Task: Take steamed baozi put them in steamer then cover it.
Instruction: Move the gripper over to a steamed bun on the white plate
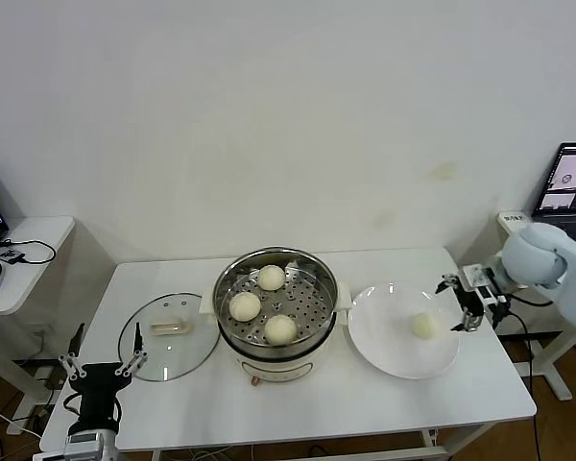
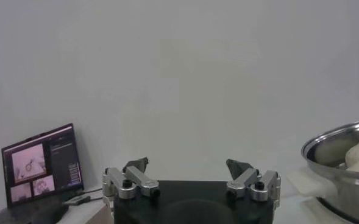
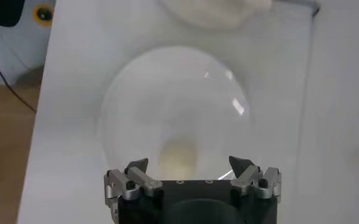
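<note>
Three steamed baozi [image 1: 271, 278] on the perforated tray of the steamer [image 1: 276, 300], mid-table [image 1: 365, 403]. Fourth bun [image 1: 423, 326] on white plate [image 1: 403, 331] toward the right edge. Cover [image 1: 169, 336] flat toward the left edge. Right gripper [image 1: 463, 304], fingers apart, at plate's right rim. Left gripper [image 1: 102, 363], fingers apart, at front-left corner.

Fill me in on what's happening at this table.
The robot is loading steamed baozi into the steamer. Three baozi already sit on its perforated tray; the last baozi lies on the white plate. The right gripper is open, beside the plate's outer edge near that baozi, holding nothing. The left gripper is open and idle at the table's front left corner. The glass cover lies on the table left of the steamer.
</note>
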Action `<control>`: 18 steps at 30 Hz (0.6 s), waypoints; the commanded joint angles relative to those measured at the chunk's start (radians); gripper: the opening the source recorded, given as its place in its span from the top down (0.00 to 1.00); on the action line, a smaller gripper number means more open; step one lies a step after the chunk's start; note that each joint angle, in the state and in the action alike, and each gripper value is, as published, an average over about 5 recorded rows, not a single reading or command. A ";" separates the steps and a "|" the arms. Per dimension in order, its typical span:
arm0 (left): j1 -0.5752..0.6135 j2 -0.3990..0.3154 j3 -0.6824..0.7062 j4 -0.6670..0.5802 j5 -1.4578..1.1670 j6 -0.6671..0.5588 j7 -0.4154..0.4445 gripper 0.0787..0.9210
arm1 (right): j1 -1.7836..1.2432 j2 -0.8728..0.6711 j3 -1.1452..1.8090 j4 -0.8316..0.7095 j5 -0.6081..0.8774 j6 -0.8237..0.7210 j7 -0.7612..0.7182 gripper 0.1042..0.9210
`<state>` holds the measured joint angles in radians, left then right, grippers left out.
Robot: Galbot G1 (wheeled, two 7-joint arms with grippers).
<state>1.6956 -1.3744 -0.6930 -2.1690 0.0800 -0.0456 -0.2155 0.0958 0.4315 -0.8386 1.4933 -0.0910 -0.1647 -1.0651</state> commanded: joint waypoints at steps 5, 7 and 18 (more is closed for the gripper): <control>0.004 -0.001 -0.008 -0.001 0.000 0.001 0.000 0.12 | -0.207 0.144 0.156 -0.235 -0.118 0.016 0.046 0.12; 0.002 0.000 -0.010 0.002 0.000 0.002 0.000 0.12 | -0.214 0.182 0.163 -0.275 -0.119 0.025 0.052 0.12; -0.004 0.000 -0.024 0.018 -0.003 0.004 0.001 0.12 | -0.229 0.311 0.178 -0.399 -0.157 0.050 0.076 0.12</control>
<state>1.6929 -1.3734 -0.7149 -2.1554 0.0780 -0.0422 -0.2149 -0.0930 0.6236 -0.6931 1.2311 -0.2057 -0.1304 -1.0087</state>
